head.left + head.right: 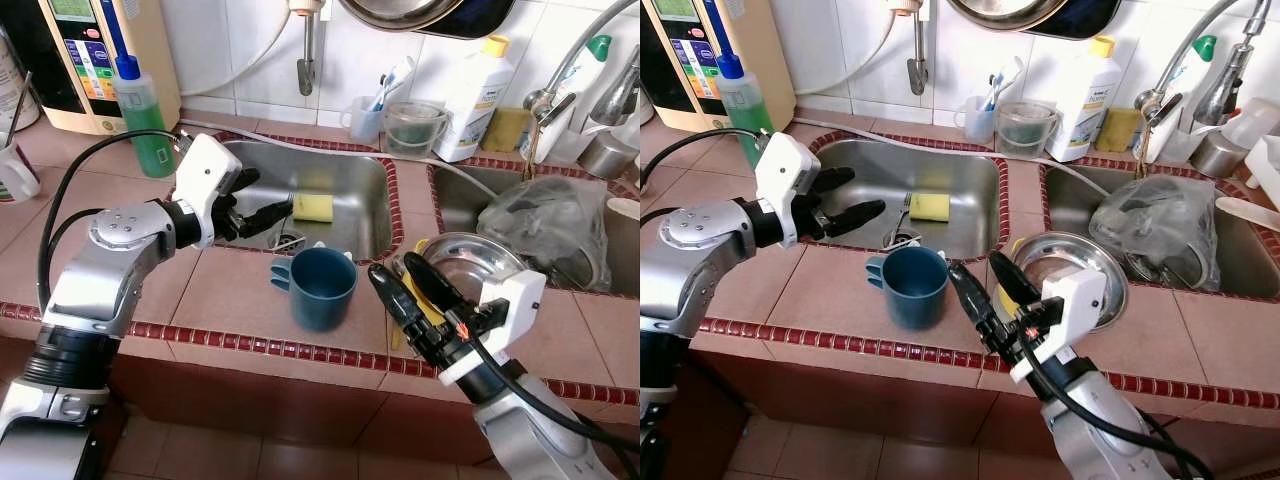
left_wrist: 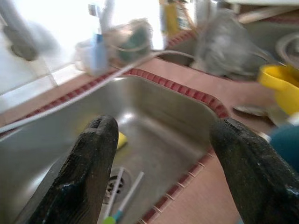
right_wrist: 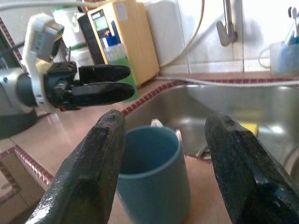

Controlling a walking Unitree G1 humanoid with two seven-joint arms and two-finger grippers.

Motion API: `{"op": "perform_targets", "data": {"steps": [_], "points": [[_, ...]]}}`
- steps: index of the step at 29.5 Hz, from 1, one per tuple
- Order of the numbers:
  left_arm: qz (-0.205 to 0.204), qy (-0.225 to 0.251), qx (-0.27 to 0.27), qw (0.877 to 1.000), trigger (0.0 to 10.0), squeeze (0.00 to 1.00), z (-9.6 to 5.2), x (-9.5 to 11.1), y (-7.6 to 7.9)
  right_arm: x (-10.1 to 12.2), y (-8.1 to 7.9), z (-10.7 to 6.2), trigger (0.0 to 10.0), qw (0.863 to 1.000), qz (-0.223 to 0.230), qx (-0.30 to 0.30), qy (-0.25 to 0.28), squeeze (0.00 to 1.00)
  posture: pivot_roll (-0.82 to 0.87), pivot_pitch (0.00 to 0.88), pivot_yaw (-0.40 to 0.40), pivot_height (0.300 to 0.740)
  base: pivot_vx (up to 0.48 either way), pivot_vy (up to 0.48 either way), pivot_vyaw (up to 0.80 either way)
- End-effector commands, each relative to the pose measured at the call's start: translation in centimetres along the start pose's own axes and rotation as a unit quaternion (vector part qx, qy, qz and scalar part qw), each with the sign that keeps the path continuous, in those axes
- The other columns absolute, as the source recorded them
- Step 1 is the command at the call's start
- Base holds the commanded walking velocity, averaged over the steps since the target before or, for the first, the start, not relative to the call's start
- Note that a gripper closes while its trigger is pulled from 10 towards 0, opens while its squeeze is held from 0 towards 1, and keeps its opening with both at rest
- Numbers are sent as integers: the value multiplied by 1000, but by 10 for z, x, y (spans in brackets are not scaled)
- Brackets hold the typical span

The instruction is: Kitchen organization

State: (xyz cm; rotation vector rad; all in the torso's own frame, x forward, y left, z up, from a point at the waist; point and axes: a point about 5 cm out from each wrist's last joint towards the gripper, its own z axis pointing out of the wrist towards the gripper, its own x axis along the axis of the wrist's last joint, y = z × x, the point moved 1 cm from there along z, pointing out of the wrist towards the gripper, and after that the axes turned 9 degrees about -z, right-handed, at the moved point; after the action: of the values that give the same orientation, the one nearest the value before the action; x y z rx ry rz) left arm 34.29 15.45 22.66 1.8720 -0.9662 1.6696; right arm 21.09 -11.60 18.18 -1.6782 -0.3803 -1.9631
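Note:
A dark blue mug (image 1: 322,288) stands upright on the tiled counter (image 1: 230,300) in front of the left sink (image 1: 360,190). My right gripper (image 1: 397,268) is open just to the mug's right and points toward it; in the right wrist view the mug (image 3: 154,172) sits low between the fingers (image 3: 88,177). My left gripper (image 1: 265,195) is open and empty over the left sink's near-left rim. A yellow sponge (image 1: 313,207) lies in that sink. A steel bowl (image 1: 470,265) with a yellow cup (image 2: 280,88) rests behind my right gripper.
A green soap bottle (image 1: 143,115) and a water purifier (image 1: 90,60) stand at the back left. The right sink holds a crumpled plastic bag (image 1: 550,225) under the faucet (image 1: 560,75). A white bottle (image 1: 475,95) and clear cups stand behind the sinks. Utensils (image 1: 285,240) lie by the drain.

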Motion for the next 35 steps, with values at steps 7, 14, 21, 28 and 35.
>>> {"op": "perform_targets", "data": {"steps": [7,14,21,28,35], "points": [[0,-33,-36,999,10000,0,-7,0,15,3,0,-10,10000,1000,-9,3,-11,0,-43,88,-6,740,0,0,0],[-26,-67,-57,996,10000,0,-12,-9,35,2,2,-14,10000,1000,-12,1,-20,0,-44,97,-4,740,0,0,0],[-51,-74,-75,993,10000,0,-11,-6,51,2,3,-17,10000,1000,-14,2,-27,0,-40,108,-7,740,0,0,0],[-71,-124,-52,988,10000,0,-2,-9,56,1,4,-18,10000,999,-14,0,-31,0,-46,109,-7,740,0,0,0],[-79,-130,-32,988,10000,0,5,-9,55,2,3,-18,10000,999,-14,0,-30,0,-53,104,-4,740,0,0,0]]}}
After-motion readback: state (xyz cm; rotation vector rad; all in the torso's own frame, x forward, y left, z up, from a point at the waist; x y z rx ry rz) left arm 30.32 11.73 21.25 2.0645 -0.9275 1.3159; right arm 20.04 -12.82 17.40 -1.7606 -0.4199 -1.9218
